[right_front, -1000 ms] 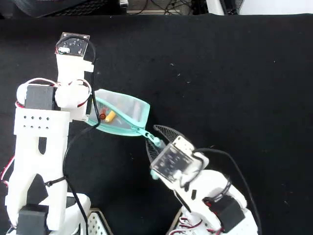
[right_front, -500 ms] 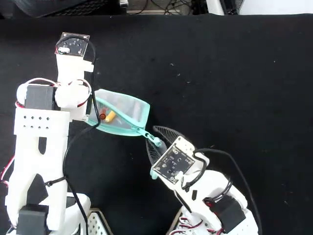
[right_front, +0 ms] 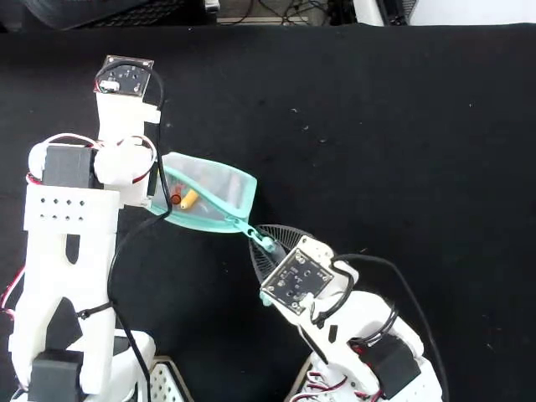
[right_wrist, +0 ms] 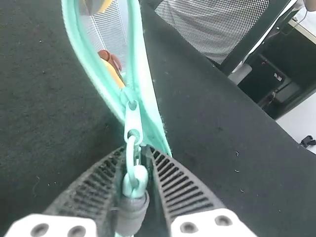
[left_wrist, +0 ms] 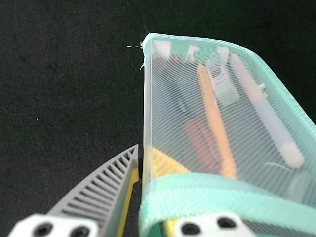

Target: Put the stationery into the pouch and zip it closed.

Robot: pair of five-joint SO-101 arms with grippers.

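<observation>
Two grippers of ours: left gripper clenched on pouch edge, right gripper pinching zip pull, stationery inside.

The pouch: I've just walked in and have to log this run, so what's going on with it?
Stationery lies inside the mesh pouch. The left gripper clamps one end of it, while the right gripper is shut on the zipper pull at the opposite corner. The slider sits at that corner, and the zip is still open.
</observation>
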